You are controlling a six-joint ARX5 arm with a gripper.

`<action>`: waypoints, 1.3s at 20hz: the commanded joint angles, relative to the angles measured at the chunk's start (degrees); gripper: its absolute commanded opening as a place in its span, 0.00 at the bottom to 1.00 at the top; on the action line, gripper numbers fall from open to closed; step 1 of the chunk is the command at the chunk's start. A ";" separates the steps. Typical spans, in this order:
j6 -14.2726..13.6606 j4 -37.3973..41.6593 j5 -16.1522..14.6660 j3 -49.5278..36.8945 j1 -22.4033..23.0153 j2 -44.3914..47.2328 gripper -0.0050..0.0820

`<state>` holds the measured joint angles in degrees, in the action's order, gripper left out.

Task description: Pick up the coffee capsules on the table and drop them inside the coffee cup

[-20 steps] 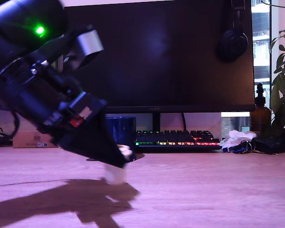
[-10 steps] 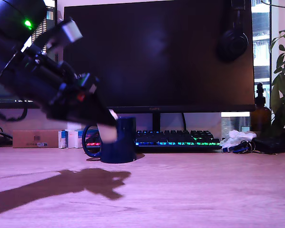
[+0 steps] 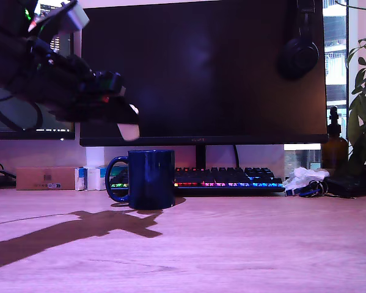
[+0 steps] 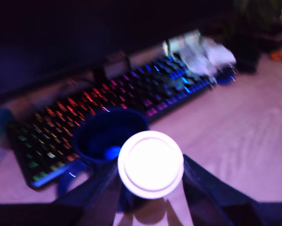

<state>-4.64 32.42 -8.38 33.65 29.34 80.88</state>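
Capsule, cream-white [image 3: 129,130], is clamped between the two dark fingers of the tool [image 3: 126,125], raised in the air above and a little toward the exterior view's left of the mug [image 3: 150,179]. In the wrist view its round pale top [image 4: 150,163] faces the camera, with a finger [image 4: 103,188] pressed against each side. Behind it the mug's open mouth [image 4: 110,136] shows, and a bright blue patch of light shines inside on the bottom. The navy mug stands upright on the wooden worktop [image 3: 244,244], its handle turned to the exterior view's left, the arm's shadow stretching across the wood beside it. Just behind the mug lies a backlit keyboard [image 3: 225,178], and over that a large dark monitor [image 3: 201,70] with headphones [image 3: 299,52] hung on its upper corner. At the exterior view's right stand a brown bottle [image 3: 334,146] and a leafy plant [image 3: 365,91].
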 commanded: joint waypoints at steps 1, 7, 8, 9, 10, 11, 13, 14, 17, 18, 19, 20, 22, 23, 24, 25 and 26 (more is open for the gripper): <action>0.31 1.11 0.33 0.79 -0.44 0.55 0.42; 0.35 -1.31 0.26 8.22 -1.84 4.20 0.42; 0.37 -3.15 0.22 10.03 -1.86 5.29 0.42; 0.37 -5.27 -0.07 12.26 -1.86 6.67 0.42; 0.35 -6.91 -0.15 14.43 -1.86 8.07 0.42; 0.35 -9.27 -0.13 16.39 -1.86 9.22 0.42; 0.35 -12.55 -0.11 19.91 -1.86 11.52 0.42; 0.35 -14.10 -0.13 21.38 -1.99 12.59 0.42; 1.14 -19.30 -0.68 25.18 -2.69 14.99 0.42; 1.64 -20.44 -1.16 25.90 -2.91 15.67 0.42; 1.70 -21.31 -1.77 26.56 -3.15 16.31 0.42; 1.70 -22.32 -1.88 27.28 -3.26 17.03 0.42; 1.73 -23.58 -1.99 28.33 -3.37 18.08 0.42; 1.73 -23.69 -2.08 28.48 -3.37 18.16 0.42; 1.73 -23.69 -2.12 28.50 -3.37 18.18 0.42; 1.90 -23.67 -2.12 28.52 -3.37 18.18 0.42; 1.90 -23.67 -2.12 28.55 -3.37 18.18 0.42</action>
<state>-3.14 8.12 -10.41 61.95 25.98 98.52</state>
